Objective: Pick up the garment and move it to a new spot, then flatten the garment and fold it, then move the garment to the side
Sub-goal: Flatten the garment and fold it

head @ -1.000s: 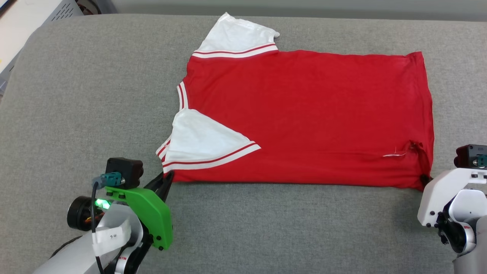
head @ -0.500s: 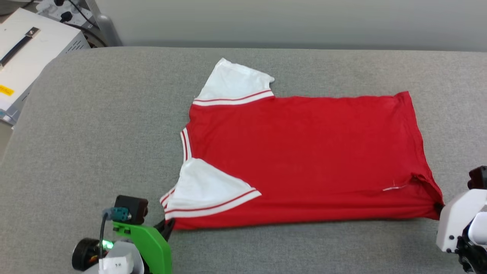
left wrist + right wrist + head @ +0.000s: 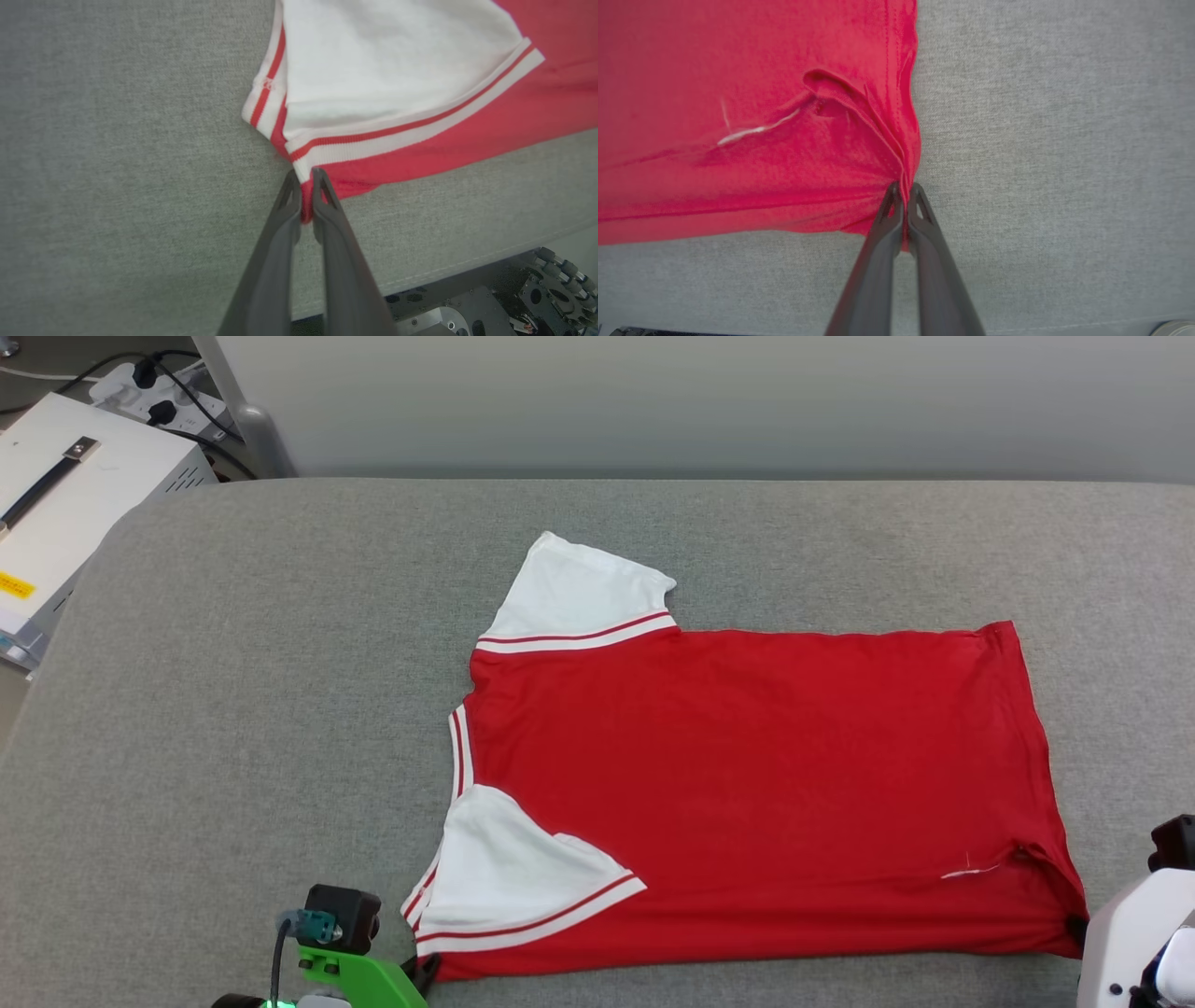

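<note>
Pinching garment (image 3: 747,784) | left tool (image 3: 305,177): shoulder corner | right tool (image 3: 905,187): hem corner

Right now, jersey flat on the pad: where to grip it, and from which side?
Probably its two near corners, coming in low from the robot's side. The garment lies flat with its long edge running left to right, so those corners are the closest thin edges. The left claw is shut on the corner by the near white sleeve, the right claw on the hem corner.

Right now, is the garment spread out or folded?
Mostly spread: the garment lies flat on the grey surface, far sleeve out, near sleeve turned in over its body.
</note>
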`<state>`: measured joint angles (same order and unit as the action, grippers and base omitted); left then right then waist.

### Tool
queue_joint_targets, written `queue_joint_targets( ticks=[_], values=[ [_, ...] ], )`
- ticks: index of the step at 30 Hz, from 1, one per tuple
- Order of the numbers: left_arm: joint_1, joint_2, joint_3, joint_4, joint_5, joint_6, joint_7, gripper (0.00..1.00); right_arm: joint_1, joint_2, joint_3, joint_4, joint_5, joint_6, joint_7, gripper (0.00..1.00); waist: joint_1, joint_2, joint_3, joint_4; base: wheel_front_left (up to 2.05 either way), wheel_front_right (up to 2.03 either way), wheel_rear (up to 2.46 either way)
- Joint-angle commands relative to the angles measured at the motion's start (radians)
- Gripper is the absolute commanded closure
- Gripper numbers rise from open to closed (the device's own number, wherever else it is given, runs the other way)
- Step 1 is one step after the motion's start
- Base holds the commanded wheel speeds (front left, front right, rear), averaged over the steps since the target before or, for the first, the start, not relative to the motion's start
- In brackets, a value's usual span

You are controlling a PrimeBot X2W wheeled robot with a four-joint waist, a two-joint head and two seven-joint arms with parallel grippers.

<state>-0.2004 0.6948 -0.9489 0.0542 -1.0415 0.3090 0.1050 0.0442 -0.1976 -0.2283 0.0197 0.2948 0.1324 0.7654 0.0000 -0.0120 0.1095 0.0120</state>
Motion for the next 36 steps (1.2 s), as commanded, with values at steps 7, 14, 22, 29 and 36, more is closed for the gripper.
queue_joint_targets(
  ticks=[7, 14, 22, 29, 36],
  values=[
    [-0.006, -0.024, 0.003, 0.062, 0.016, -0.021, -0.06, 0.0, -0.005, -0.003, 0.017, 0.05, 0.011, -0.002, -0.075, 0.0, 0.0, 0.012, -0.017, 0.006, 0.0, 0.0, 0.0],
    [-0.045, -0.05, 0.065, 0.088, 0.103, -0.021, -0.287, 0.0, -0.057, -0.045, 0.089, -0.02, 0.059, -0.002, -0.316, 0.0, 0.0, 0.012, -0.053, 0.004, 0.0, 0.0, 0.0],
    [-0.034, -0.146, 0.289, 0.007, 0.304, -0.024, -0.366, 0.0, -0.081, -0.059, 0.165, -0.099, 0.073, -0.002, -0.629, 0.0, 0.0, 0.012, -0.058, 0.005, 0.0, 0.0, 0.0],
    [0.09, -0.28, 0.502, -0.075, 0.527, -0.121, -0.367, 0.0, -0.067, -0.019, 0.215, -0.113, 0.039, -0.002, -0.831, 0.0, 0.0, 0.012, -0.055, 0.005, 0.0, 0.0, 0.0],
    [0.156, -0.395, 0.622, -0.056, 0.638, -0.228, -0.367, 0.0, -0.056, -0.003, 0.266, -0.055, 0.006, -0.002, -0.934, 0.0, 0.0, 0.012, -0.055, 0.005, 0.0, 0.0, 0.0]
  ],
)
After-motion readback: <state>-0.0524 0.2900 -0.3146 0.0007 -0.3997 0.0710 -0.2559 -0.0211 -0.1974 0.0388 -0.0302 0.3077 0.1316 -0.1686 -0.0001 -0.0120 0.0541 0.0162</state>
